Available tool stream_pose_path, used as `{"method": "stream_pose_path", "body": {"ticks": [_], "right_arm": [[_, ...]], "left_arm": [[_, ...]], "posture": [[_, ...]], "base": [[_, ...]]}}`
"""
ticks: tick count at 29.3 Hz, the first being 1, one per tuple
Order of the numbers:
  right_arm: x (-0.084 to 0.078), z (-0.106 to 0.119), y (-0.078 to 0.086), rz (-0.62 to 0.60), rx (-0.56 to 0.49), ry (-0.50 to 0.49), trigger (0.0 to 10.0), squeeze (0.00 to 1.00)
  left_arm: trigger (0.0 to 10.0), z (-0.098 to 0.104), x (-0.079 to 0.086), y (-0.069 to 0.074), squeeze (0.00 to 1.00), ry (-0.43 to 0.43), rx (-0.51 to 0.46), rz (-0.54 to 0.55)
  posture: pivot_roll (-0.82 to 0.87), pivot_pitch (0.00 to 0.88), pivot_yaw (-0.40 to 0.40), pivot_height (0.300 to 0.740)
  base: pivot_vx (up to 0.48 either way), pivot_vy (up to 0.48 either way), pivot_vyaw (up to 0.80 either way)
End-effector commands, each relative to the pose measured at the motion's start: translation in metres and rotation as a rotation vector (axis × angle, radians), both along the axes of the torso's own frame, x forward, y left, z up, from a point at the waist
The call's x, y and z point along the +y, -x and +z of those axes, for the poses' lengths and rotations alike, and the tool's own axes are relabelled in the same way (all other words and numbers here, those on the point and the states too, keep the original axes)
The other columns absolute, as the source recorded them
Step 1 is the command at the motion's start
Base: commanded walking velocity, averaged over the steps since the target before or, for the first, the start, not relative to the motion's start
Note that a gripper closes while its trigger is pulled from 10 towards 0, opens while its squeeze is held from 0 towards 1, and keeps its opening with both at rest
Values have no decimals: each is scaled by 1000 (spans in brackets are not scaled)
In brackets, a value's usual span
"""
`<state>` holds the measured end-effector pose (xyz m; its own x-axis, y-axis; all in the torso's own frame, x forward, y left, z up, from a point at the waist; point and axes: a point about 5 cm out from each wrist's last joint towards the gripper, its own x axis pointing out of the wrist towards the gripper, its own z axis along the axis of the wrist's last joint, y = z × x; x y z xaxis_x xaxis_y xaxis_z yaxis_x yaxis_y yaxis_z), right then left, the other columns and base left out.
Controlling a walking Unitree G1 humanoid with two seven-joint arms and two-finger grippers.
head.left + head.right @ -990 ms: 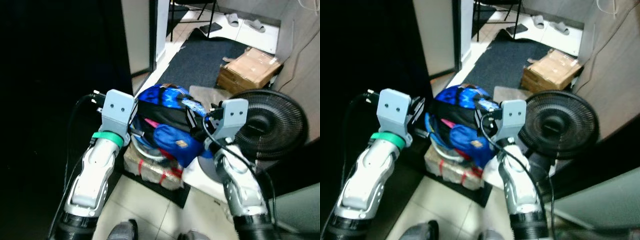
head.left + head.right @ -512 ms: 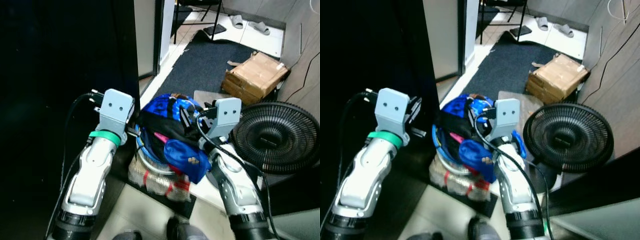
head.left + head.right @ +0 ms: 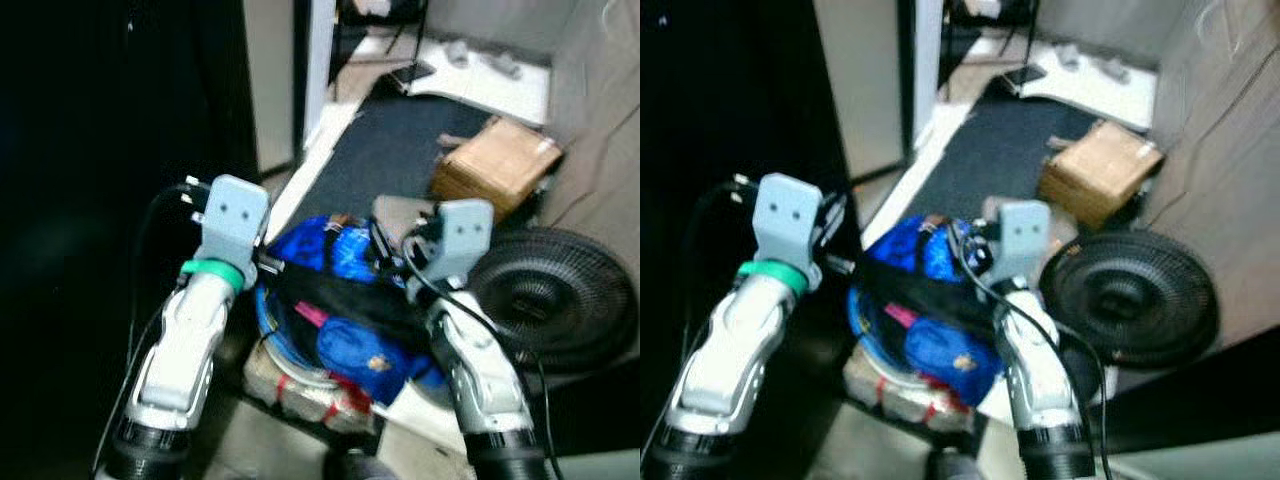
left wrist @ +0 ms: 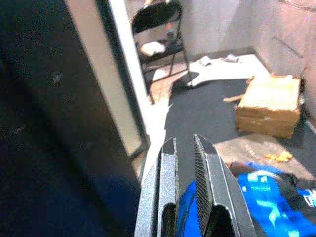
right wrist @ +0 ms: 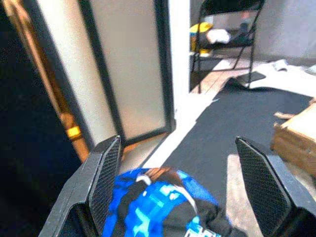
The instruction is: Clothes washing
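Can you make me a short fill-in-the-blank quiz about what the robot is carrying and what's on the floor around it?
1. The pile of clothes between the two arms is mostly ___ in colour.
2. On the floor by the right arm stands a black ___.
3. The right gripper has its fingers wide ___.
4. Beyond the dark mat lies a brown cardboard ___.

Missing words: blue; fan; open; box

floor: pale tiled floor | dark grey rectangular mat ahead of both grippers | brown cardboard box at mat's edge beyond right gripper | black round fan lying beside right gripper | wrapped bundle with red bands below grippers
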<state>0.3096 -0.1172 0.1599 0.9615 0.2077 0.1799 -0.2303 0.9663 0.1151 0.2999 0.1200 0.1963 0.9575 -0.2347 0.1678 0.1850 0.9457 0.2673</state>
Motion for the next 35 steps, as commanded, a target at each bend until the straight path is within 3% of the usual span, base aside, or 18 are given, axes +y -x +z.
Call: {"method": "stream_pose_path", "body": {"ticks": [1, 14, 16, 18, 21, 22, 24, 26, 29, 35], "right_arm": [[2, -4, 2, 8, 18, -3, 10000, 0], [2, -4, 1, 3, 14, 17, 10000, 0], [0, -3, -1, -4, 4, 48, 10000, 0], [-8, -1, -5, -27, -13, 100, 10000, 0], [-8, -1, -5, -27, -13, 100, 10000, 0], [-13, 1, -7, -41, -19, 116, 10000, 0], [-34, 2, -17, -106, -13, 167, 10000, 0], [-34, 2, -17, -106, -13, 167, 10000, 0], [-64, 5, -28, -191, -10, 232, 10000, 0], [-77, 7, -32, -226, -3, 243, 10000, 0]], "left_arm": [[10000, -8, 3, 1, 0, 0, 40, 13], [10000, -11, 0, 0, 0, -3, 80, -32], [10000, -13, -3, 0, 0, -23, 112, -93], [10000, -17, -3, 2, 0, -106, 150, -206], [10000, -17, -3, 2, 0, -106, 150, -206], [10000, -19, 1, 2, 0, -124, 167, -225], [10000, -18, 24, -8, 0, -89, 193, -155], [10000, -18, 24, -8, 0, -89, 193, -155], [10000, -26, 47, -23, 0, -97, 241, -96], [10000, -41, 60, -34, 0, -121, 293, -41]], "posture": [[2, 97, 23, 740], [1, 90, 24, 740], [1, 86, 23, 740], [-2, 84, 26, 740], [-2, 84, 26, 740], [-2, 85, 29, 740], [1, 94, 30, 740], [1, 94, 30, 740], [-13, 113, 41, 740], [-33, 150, 58, 740]], "base": [[0, 0, 0], [0, 0, 0], [0, 0, 0], [0, 0, 0], [0, 0, 0], [0, 0, 0], [0, 0, 0], [0, 0, 0], [0, 0, 0], [0, 0, 0]]}}
